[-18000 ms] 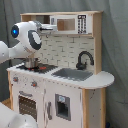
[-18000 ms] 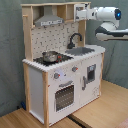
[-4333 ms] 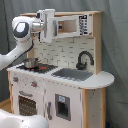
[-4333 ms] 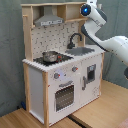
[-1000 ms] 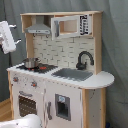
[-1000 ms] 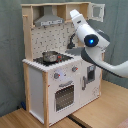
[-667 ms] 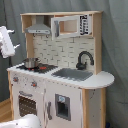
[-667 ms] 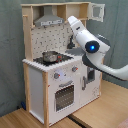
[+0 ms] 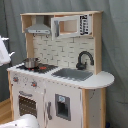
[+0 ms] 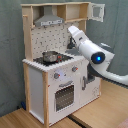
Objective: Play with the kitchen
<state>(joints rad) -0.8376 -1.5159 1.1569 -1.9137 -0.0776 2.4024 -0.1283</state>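
The kitchen (image 9: 60, 75) (image 10: 50, 70) is a white and light-wood toy shown in both exterior views. It has a grey range hood (image 9: 39, 29), a black faucet (image 9: 84, 59), a grey sink (image 9: 74, 74) and a pot (image 9: 31, 63) (image 10: 50, 56) on the stove. In the second exterior view my white arm (image 10: 95, 52) reaches in from the right. Its end with the gripper (image 10: 73, 33) hangs above the counter, in front of the tiled back wall. A white piece of the arm (image 9: 4, 50) shows at the first exterior view's left edge.
The upper cabinet's door (image 10: 97, 11) stands swung open at the second exterior view's top right. The oven door (image 10: 64, 96) is closed. A grey curtain (image 9: 115, 50) hangs behind the kitchen, and the floor (image 10: 30, 120) is wood.
Over the last several seconds my arm's end has come down from upper-cabinet height to just above the counter in the second exterior view. The upper cabinet's door has swung open.
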